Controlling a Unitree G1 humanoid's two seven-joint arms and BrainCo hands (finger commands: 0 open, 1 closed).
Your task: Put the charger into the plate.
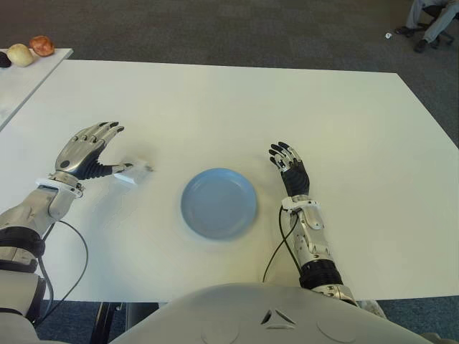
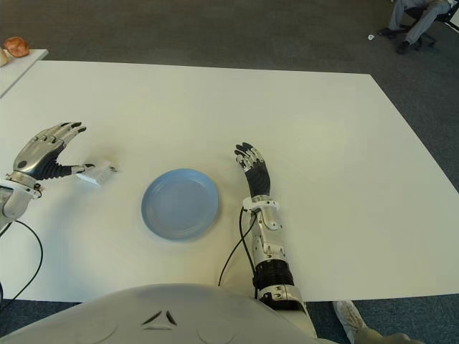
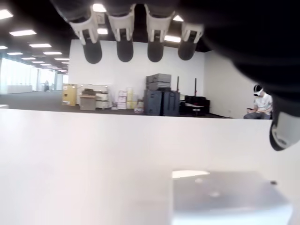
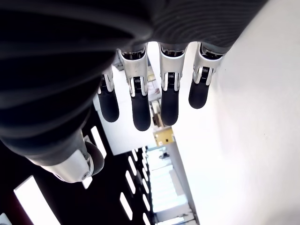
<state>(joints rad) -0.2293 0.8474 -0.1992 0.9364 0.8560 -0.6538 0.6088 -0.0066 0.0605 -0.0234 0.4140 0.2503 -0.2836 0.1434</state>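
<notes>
A small white charger point(image 1: 135, 173) lies on the white table point(image 1: 215, 107), left of a round blue plate point(image 1: 219, 203) that has nothing in it. My left hand point(image 1: 92, 150) hovers just left of the charger with its fingers spread and the thumb tip at the charger's near edge; it grips nothing. In the left wrist view the charger point(image 3: 229, 197) shows at the lower right, well below the extended fingers point(image 3: 124, 44). To the right of the plate, my right hand point(image 1: 290, 168) shows with slightly curled fingers.
A second white table point(image 1: 21, 79) at the far left carries a few round fruit-like objects point(image 1: 41, 45). A seated person's legs point(image 1: 430, 21) show at the far right corner. Cables point(image 1: 280, 247) trail from both forearms over the table's near edge.
</notes>
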